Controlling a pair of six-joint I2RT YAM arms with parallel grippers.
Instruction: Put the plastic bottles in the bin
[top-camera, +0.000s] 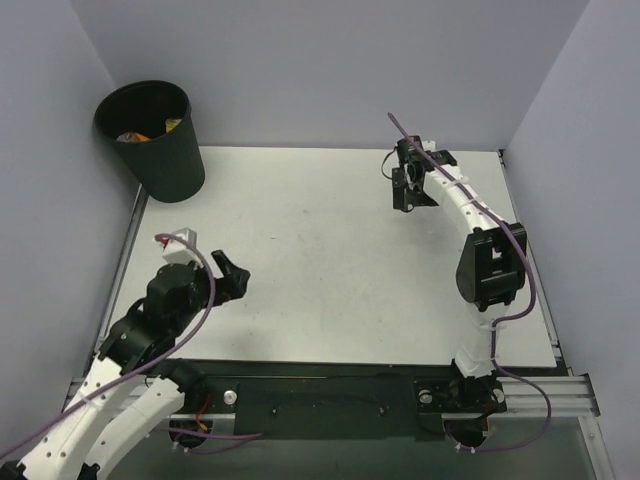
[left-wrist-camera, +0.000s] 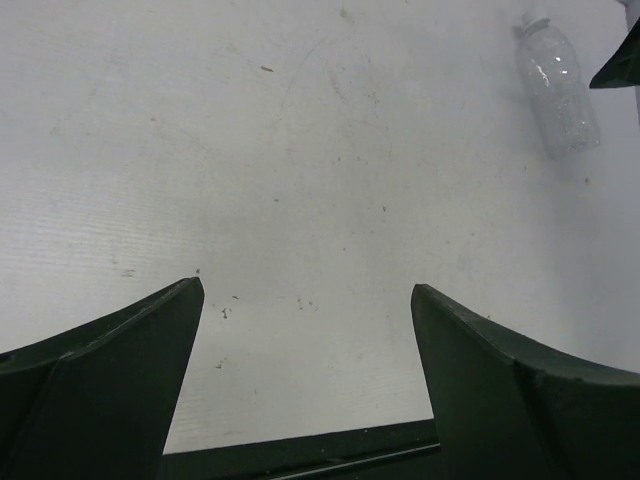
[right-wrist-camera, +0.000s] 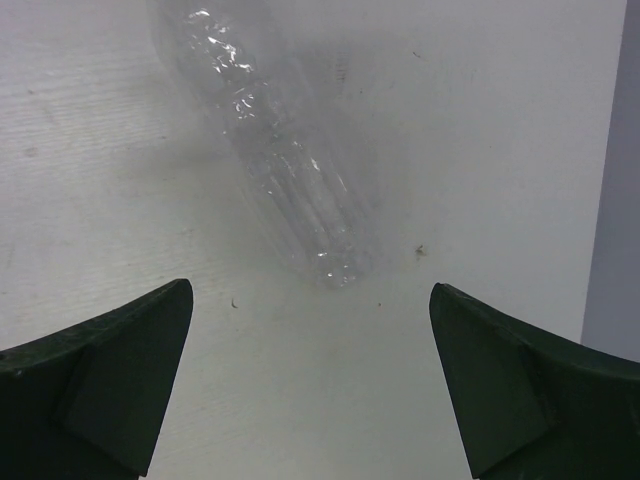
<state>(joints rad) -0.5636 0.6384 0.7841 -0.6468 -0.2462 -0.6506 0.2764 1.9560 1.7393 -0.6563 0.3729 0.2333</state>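
A clear, colourless plastic bottle (right-wrist-camera: 270, 150) lies on its side on the white table, just beyond my right gripper's (right-wrist-camera: 310, 288) fingertips. None of the bottle sits between the right jaws, which stand wide open. The left wrist view shows the same bottle (left-wrist-camera: 558, 85) far off at the upper right, white cap pointing away. My left gripper (left-wrist-camera: 305, 288) is open over bare table at the near left (top-camera: 232, 278). The black bin (top-camera: 160, 160) stands at the far left corner, with orange and yellow bottles (top-camera: 135, 135) showing inside. In the top view the right gripper (top-camera: 408, 195) is at the far right.
Pale walls close in the table at the back and on both sides. A dark rail (top-camera: 330, 395) carrying the arm bases runs along the near edge. A cable loops along the right arm (top-camera: 490, 265).
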